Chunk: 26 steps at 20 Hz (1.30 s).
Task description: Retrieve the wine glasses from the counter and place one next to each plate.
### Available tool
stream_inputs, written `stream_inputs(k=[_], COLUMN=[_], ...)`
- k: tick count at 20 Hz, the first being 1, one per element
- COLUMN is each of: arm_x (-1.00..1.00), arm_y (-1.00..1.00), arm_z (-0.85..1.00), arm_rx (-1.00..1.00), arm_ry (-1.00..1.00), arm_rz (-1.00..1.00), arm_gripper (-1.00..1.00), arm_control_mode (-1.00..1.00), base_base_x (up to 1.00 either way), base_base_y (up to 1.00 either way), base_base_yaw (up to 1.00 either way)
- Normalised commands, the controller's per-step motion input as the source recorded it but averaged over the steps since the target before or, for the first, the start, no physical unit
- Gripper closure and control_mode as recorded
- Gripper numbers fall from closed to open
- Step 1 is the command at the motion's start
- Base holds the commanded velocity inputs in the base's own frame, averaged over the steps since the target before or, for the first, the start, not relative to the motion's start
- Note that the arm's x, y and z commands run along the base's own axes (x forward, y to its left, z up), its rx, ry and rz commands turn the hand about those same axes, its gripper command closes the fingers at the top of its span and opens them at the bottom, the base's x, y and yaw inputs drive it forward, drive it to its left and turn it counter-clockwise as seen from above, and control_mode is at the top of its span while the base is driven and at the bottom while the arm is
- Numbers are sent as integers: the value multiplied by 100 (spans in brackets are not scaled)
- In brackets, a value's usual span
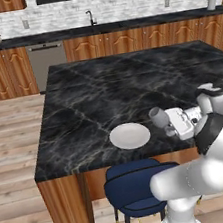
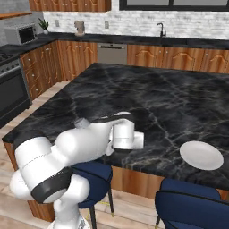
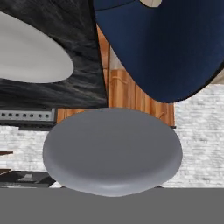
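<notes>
One wine glass (image 1: 158, 117), greyish and clear, hangs tilted on its side just above the near edge of the black marble island (image 1: 104, 84). My gripper (image 1: 168, 122) is shut on it from the right. In the hand view a rounded grey part of the glass (image 3: 112, 151) sits close in front of the camera and hides the fingertips. A white plate (image 1: 130, 135) lies flat on the island just left of the glass, near the front edge. The same plate (image 2: 201, 155) (image 3: 30, 54) is in the other views too. The counter (image 1: 131, 23) runs along the back wall.
A blue stool (image 1: 138, 190) (image 2: 192, 201) (image 3: 162, 43) stands under the island edge below the plate, and another (image 2: 91, 172) is beside my arm. A stove (image 2: 11, 87) stands at the left. A sink tap (image 1: 90, 16) and a dishwasher (image 1: 47, 62) are at the back.
</notes>
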Motion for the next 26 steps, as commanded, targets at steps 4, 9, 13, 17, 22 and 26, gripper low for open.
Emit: stream_inputs(k=[4,9,13,17,22,26], arm_x=[39,59,51,38,35,28], arm_y=[-7,0,-14,-22,-5,0], arm_z=[-23,-10,-14,-16,-26,-41], arm_rx=[3,10,10,2,0,0], arm_ry=[-1,0,0,-3,-5,0], arm_rz=[5,4,7,8,3,0], arm_gripper=[100,100,100,100,100,100], arm_control_mode=[-100,-100,-100,-100,-100,-100], base_base_x=[0,0,0,0,0,0], base_base_y=[0,0,0,0,0,0], base_base_yaw=[0,0,0,0,0,0])
